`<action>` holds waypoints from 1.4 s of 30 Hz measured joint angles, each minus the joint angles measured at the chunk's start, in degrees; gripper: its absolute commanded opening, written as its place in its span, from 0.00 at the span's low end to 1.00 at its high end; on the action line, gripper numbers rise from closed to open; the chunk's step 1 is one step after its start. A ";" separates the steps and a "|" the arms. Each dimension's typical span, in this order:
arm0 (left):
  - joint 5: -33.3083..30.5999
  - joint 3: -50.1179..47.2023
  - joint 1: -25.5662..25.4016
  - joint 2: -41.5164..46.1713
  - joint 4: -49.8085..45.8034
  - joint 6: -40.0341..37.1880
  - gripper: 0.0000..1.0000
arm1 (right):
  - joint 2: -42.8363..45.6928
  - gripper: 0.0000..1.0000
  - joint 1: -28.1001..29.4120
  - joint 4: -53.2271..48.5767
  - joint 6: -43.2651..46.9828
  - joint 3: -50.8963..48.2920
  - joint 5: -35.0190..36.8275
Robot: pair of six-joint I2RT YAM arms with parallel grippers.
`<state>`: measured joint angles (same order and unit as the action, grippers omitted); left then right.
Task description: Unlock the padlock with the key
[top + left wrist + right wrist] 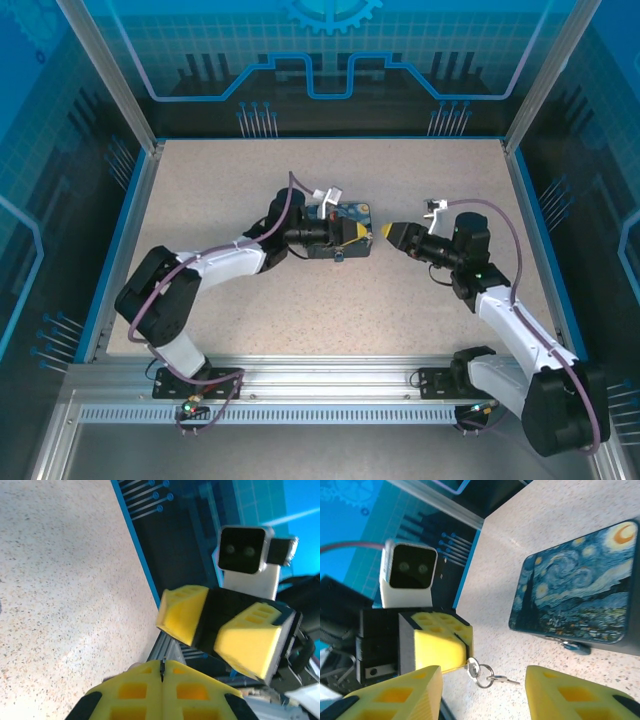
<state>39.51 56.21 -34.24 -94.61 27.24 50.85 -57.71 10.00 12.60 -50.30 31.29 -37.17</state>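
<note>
While the left pincer (465, 650) is clenched on the ring end of a small thin metal key (505, 680), which dangles from its yellow tips on a wire ring (483, 676), the right pincer (390, 232) faces it from just beside, released, its jaws apart and gripping nothing. The flat rounded-rectangle box (575, 585), dark blue with a swirling yellow starry-night print and black sides, lies face up near the middle of the speckled beige desk (300, 320), a little toward its far edge, right by both pincers. The padlock looks stiff and fairly solid. Its glossy printed face is likely slippery, so the two long black sides seem the better place to take hold, leaving the edge with the keyhole free. The key is tiny, light and rigid, but it swings loosely on the ring, so it probably needs pinching on its head, with the blade sticking out straight. Counted: one padlock, one ring and one clear key blade. A round metal piece at the fingertips may be its head or a second key; I cannot tell which.
</note>
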 measured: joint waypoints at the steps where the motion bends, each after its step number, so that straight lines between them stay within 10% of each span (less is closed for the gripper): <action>1: 0.83 1.25 0.11 0.46 -2.38 -1.81 0.00 | -0.33 0.44 0.09 0.31 0.24 0.00 -0.68; 15: 5.11 4.72 0.66 0.81 -11.06 -7.45 0.00 | -3.58 0.38 2.01 4.35 0.87 1.79 -2.99; 42: 8.22 2.51 1.53 -6.27 12.09 9.94 0.00 | -6.05 0.25 3.74 7.58 0.96 2.10 -3.80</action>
<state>47.72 58.72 -32.71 -100.88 39.33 60.80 -63.77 13.74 20.18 -49.34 33.39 -40.97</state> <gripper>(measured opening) 0.049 0.252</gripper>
